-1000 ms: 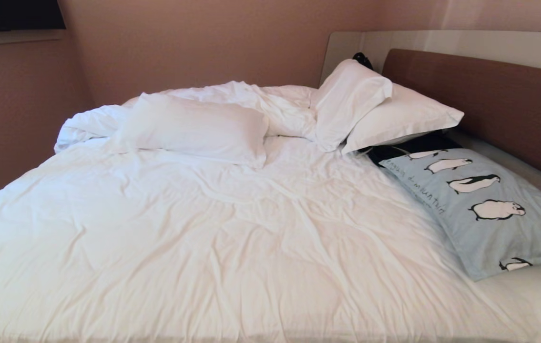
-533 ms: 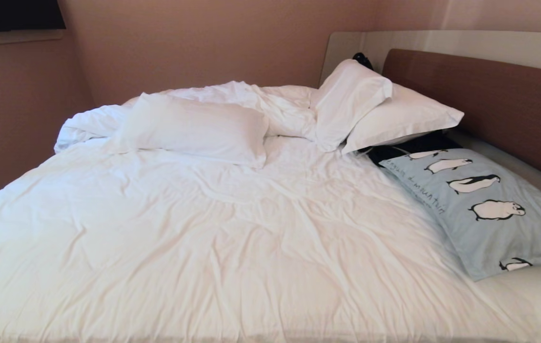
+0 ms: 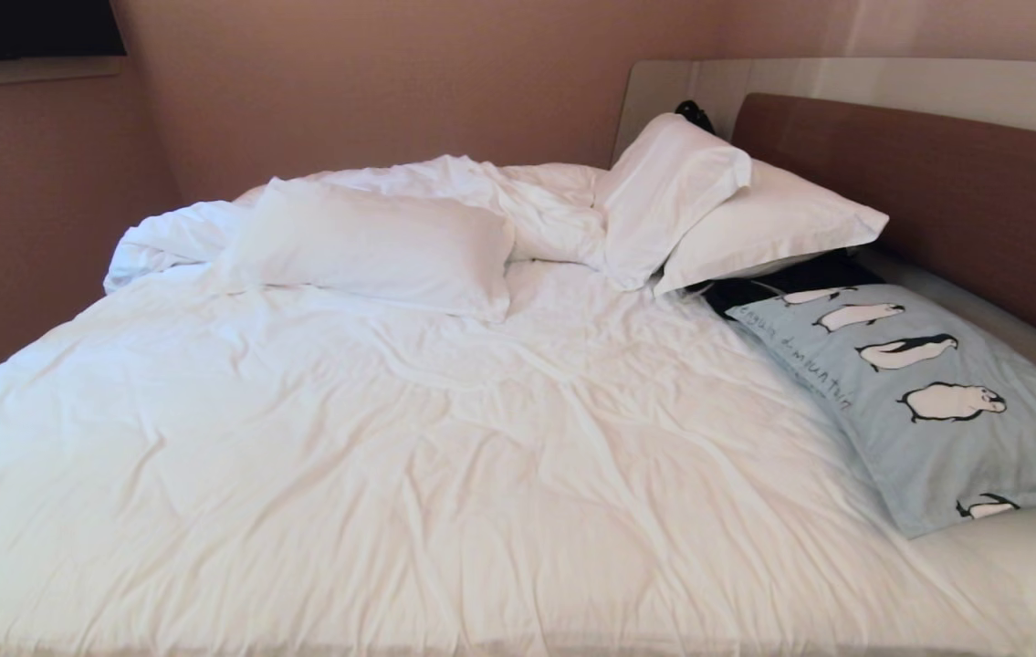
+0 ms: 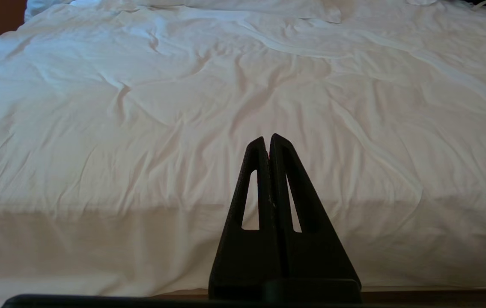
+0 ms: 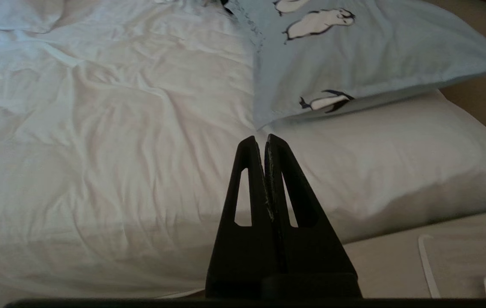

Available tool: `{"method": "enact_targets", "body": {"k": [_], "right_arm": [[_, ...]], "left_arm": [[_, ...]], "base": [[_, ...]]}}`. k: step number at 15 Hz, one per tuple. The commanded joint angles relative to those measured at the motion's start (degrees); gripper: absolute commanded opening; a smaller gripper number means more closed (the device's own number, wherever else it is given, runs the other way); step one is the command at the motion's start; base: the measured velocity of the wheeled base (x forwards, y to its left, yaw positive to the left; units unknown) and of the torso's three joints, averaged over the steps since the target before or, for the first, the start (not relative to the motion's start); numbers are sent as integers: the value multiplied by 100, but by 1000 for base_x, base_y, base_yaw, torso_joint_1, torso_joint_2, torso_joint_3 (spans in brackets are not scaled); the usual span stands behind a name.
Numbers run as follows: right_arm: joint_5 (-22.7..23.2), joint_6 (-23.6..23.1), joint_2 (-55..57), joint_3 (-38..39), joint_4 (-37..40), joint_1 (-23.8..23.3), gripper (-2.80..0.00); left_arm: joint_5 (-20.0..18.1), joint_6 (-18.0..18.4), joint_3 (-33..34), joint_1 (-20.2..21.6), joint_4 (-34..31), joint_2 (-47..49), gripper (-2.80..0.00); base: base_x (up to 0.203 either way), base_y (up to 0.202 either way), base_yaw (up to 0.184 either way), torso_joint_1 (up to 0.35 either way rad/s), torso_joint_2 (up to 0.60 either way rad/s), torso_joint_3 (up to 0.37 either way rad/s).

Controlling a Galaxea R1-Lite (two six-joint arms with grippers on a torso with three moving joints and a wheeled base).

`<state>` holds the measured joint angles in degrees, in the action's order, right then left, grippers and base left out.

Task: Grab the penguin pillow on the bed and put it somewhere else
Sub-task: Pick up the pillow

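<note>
The penguin pillow (image 3: 928,401) is light blue with a row of black-and-white penguins. It lies at the right side of the bed (image 3: 408,429), close to the brown headboard. My right gripper (image 5: 260,139) is shut and empty, off the bed's near edge, pointing at the penguin pillow's (image 5: 354,55) near corner. A short gap separates the tips from that corner. My left gripper (image 4: 267,139) is shut and empty, held off the near edge of the white duvet (image 4: 183,107). Neither arm shows in the head view.
A white pillow (image 3: 371,246) lies at the back left. Two more white pillows (image 3: 718,210) lean against the headboard (image 3: 937,192), with something black under them. The white duvet (image 5: 397,158) sits under the penguin pillow. A beige surface (image 5: 439,261) flanks the bed's right.
</note>
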<state>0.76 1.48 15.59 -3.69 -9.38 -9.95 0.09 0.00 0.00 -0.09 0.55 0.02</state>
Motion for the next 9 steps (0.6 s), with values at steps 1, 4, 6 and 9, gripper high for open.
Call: {"method": "enact_targets", "body": {"k": [1, 4, 6, 9], "right_arm": [[-34, -28, 35, 209, -801, 317, -280], [-44, -4, 23, 360, -820, 438, -280], [-68, 17, -133, 364, -784, 691, -280], [-86, -14, -675, 360, -275, 870, -280]], "left_arm": [[0, 0, 0, 0, 3, -2, -280], [0, 0, 0, 0, 1, -2, -280], [0, 0, 0, 0, 7, -2, -280], [0, 0, 0, 0, 7, -2, -280]], "base": [[0, 0, 0, 0, 0, 0], [0, 0, 0, 0, 0, 0], [0, 0, 0, 0, 0, 0], [0, 0, 0, 0, 0, 0]]}}
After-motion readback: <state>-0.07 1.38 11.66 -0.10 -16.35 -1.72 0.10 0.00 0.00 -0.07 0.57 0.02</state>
